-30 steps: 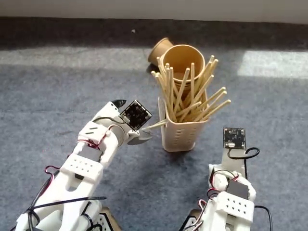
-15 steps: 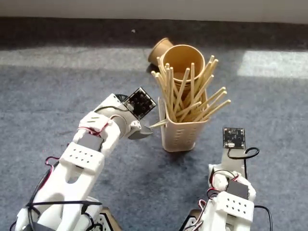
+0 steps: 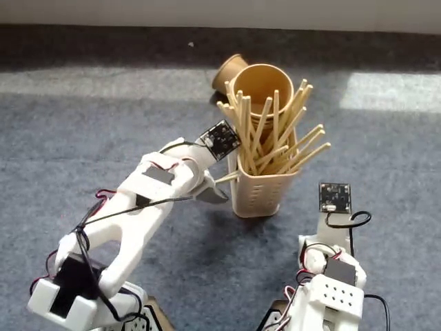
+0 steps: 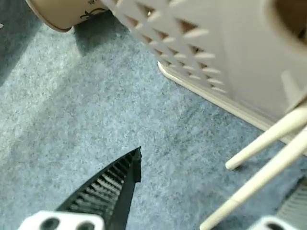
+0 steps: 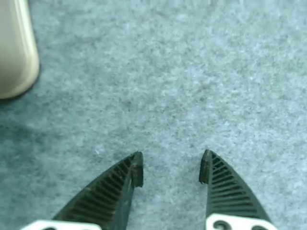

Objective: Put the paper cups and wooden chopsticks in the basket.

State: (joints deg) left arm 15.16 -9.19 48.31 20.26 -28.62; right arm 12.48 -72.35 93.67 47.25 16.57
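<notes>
A wooden chopstick [image 3: 226,178] is noted jutting from the basket [image 3: 256,198] toward 8 o'clock, its tip lying between the parted, unclamped jaws of the nearer left gripper [image 3: 210,191].

Behind the basket [image 3: 256,196], the smaller paper cup [image 3: 227,69] is half hidden by the larger cup [image 3: 258,83]; the chopsticks [image 3: 275,124] vanish at their lower ends inside the basket.

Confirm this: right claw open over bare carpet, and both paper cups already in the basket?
Not both. One paper cup stands in the basket; the other cup lies on its side on the carpet behind it, as the high view shows. The right claw is open over bare carpet, as you say.
</notes>
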